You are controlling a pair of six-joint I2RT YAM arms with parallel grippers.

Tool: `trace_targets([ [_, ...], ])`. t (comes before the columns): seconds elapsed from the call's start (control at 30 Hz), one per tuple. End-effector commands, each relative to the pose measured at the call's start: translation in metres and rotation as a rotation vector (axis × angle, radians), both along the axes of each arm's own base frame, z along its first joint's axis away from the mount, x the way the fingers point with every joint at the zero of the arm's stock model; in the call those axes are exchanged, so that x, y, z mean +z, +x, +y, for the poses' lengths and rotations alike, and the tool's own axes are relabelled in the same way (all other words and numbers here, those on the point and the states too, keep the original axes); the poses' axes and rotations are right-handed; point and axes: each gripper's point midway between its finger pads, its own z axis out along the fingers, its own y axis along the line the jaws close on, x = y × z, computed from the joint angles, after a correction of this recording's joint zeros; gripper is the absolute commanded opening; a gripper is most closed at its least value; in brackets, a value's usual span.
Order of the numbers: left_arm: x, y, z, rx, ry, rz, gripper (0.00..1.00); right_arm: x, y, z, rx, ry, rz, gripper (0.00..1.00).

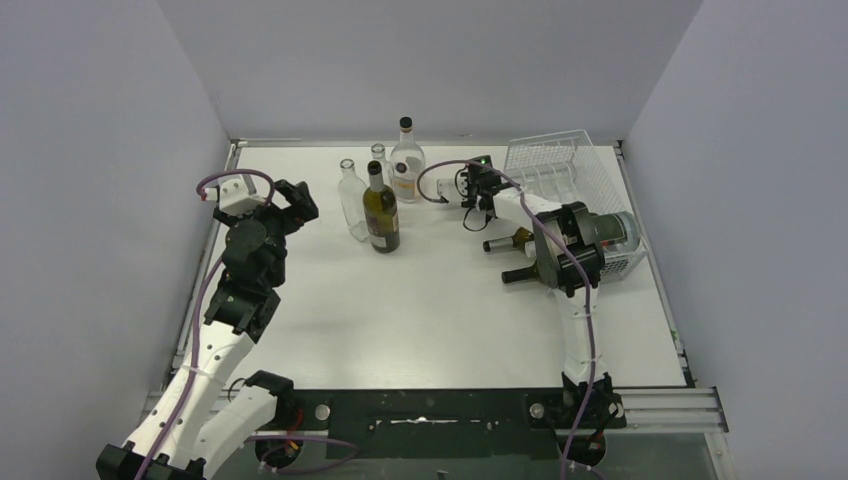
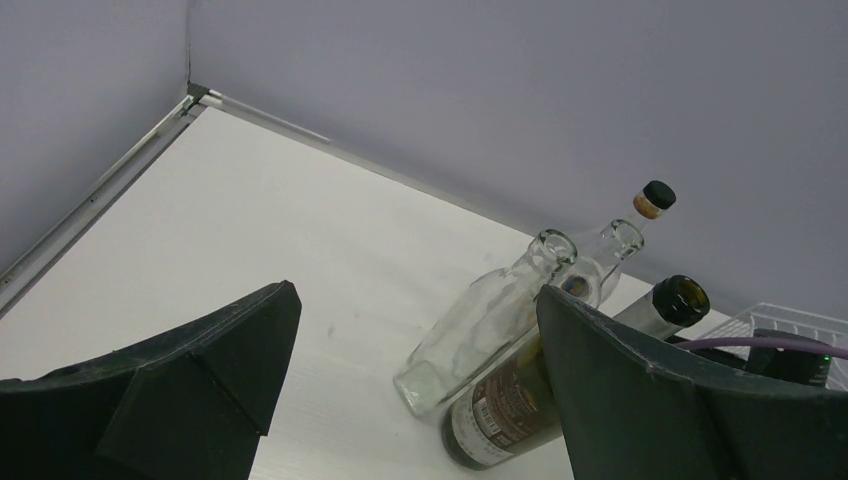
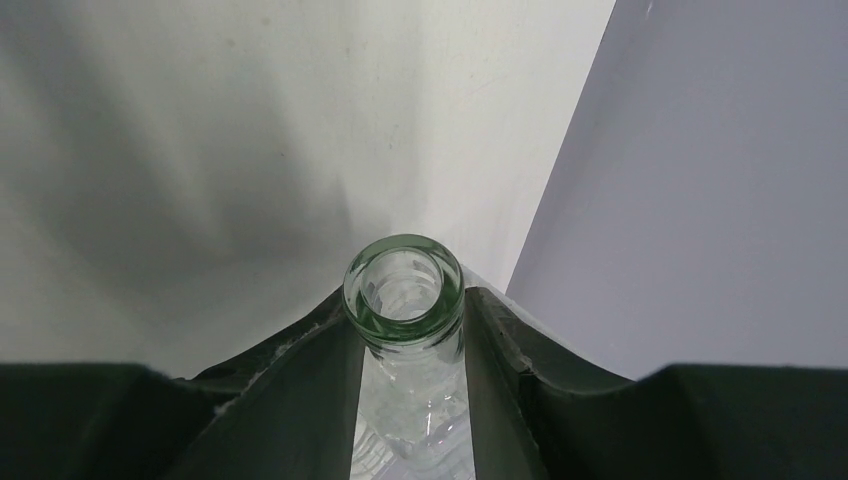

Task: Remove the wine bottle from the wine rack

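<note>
— Wine rack (image 1: 560,160) first: where?
— At 2 o'clock on the table (image 1: 440,320), close to the far right corner. White wire grid. Holds two bottles lying flat, far dark bottle (image 1: 508,241) and near dark bottle (image 1: 522,275), both necks sticking out toward 9 o'clock.

— And the wine bottle (image 3: 408,390)?
— Clear glass, a little green at the lip, no cap. Neck clamped between the fingers of the right gripper (image 3: 407,300), just under the lip.

— Same thing from above?
— Right gripper just at 9 o'clock of the rack, beside the far dark neck. Clear round body visible at the near end of the rack, half hidden under the arm. Cannot tell if the same bottle, nor if resting on the wires or raised.

— Left gripper (image 2: 417,300)?
— Spread wide, nothing between the fingers. Over the table at 10 o'clock, well apart from the rack.

— Other things on the table?
— Four bottles upright near 12 o'clock. Dark standing bottle (image 1: 381,215) nearest, with a clear bottle (image 1: 352,200) just beside it at 9 o'clock. Behind these, a small clear bottle (image 1: 379,158) and a capped bottle (image 1: 406,160) with black top, close to the far edge.
</note>
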Motion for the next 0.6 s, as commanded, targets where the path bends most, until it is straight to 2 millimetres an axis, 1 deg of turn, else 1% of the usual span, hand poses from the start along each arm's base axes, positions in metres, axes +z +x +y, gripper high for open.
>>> trace_targets([
  [0.0, 0.020, 0.001, -0.001, -0.006, -0.015, -0.067, 0.91, 0.029, -0.020, 0.022, -0.035, 0.096, -0.006, 0.23],
  [0.1, 0.020, 0.001, -0.002, -0.009, -0.016, -0.068, 0.91, 0.030, -0.029, 0.033, -0.049, 0.144, 0.015, 0.19],
  [0.17, 0.021, 0.000, -0.002, -0.011, -0.017, -0.070, 0.91, 0.030, -0.037, 0.039, -0.057, 0.180, 0.028, 0.19],
  [0.4, 0.022, 0.000, -0.003, -0.016, -0.020, -0.074, 0.91, 0.051, -0.062, 0.066, -0.056, 0.344, -0.001, 0.20],
  [0.57, 0.022, 0.000, -0.003, -0.019, -0.021, -0.075, 0.91, 0.068, -0.080, 0.090, -0.033, 0.442, -0.005, 0.15],
])
